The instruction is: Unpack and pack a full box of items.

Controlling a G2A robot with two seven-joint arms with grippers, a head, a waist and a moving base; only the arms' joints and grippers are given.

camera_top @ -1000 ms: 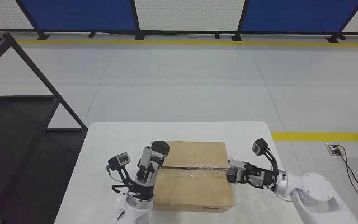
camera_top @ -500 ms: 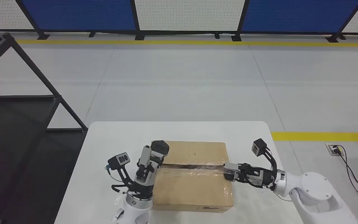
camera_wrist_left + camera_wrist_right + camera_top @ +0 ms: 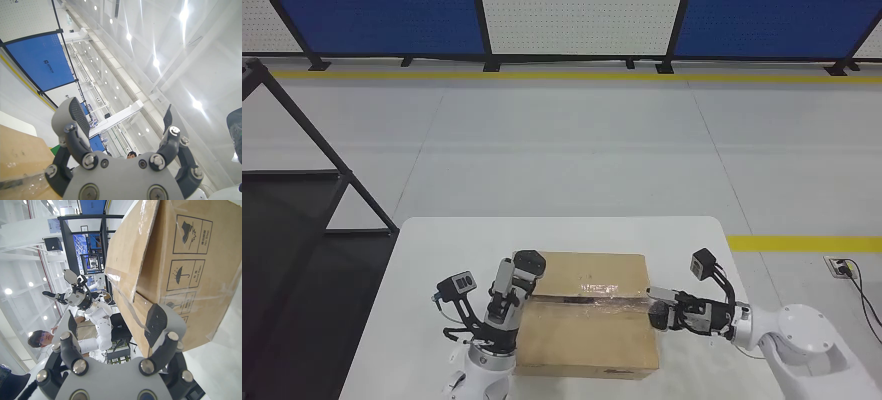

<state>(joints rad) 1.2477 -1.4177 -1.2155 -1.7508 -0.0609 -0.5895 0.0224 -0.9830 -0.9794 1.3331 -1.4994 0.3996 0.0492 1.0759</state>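
Fig.: box (image 3: pixel 587 320) on bench (image 3: pixel 442 250), flaps down, tape (image 3: pixel 587 293) along top seam | right hand (image 3: pixel 113 321) wide open, empty, at seam's end | left hand (image 3: pixel 121 108) open, empty, upturned beside box | we advise pinching tape low, peeling along seam.

White table (image 3: pixel 422 300) with one taped cardboard box (image 3: pixel 587 335) on top
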